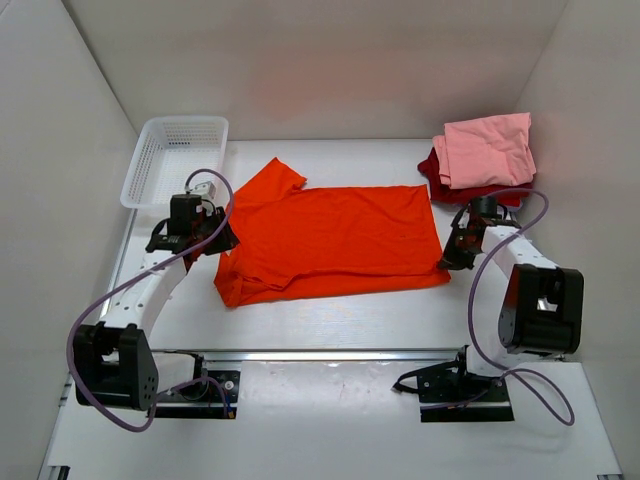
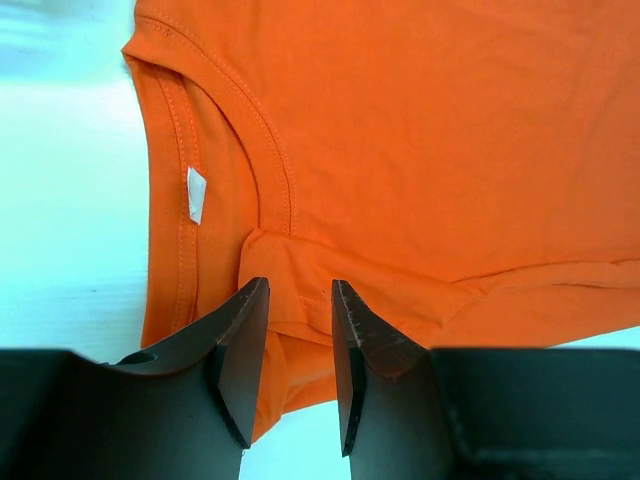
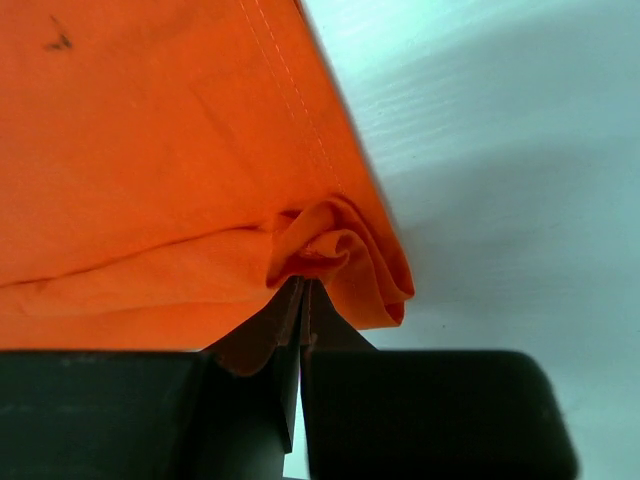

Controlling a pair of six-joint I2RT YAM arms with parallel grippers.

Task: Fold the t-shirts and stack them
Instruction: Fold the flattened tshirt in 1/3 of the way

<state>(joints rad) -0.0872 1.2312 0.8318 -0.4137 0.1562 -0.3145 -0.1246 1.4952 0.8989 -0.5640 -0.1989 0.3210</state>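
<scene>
**Near edge.** Two arm bases bolted to a rail.

**Left gripper** [image 2: 300, 300], towards the left edge. Jaws parted, held well above the cloth near the collar. Nothing is pinched.

**Right gripper** [image 3: 303, 290], towards the right edge. Jaws closed on a bunched corner of the hem.

**Middle of worktop.** Orange t-shirt [image 1: 340, 235], lying flat, collar to the left and hem to the right. One sleeve points to the far edge, and the near long side appears doubled over. Judged as folding begun and not finished.

**Far right corner.** Pink t-shirt [image 1: 490, 150], folded, resting on top of the dark red t-shirt [image 1: 437, 168], whose fold is mostly hidden. Judged as two of the three shirts done and stacked. What remains is to complete the orange fold and add it to this pile.

**Far left corner.** White mesh basket [image 1: 135, 175]; no contents seen.

**Surface.** Worktop [image 1: 330, 320], white, smooth and evenly lit.

**Room.** Plain white walls [image 1: 330, 60] close in the left, right and far sides.
</scene>
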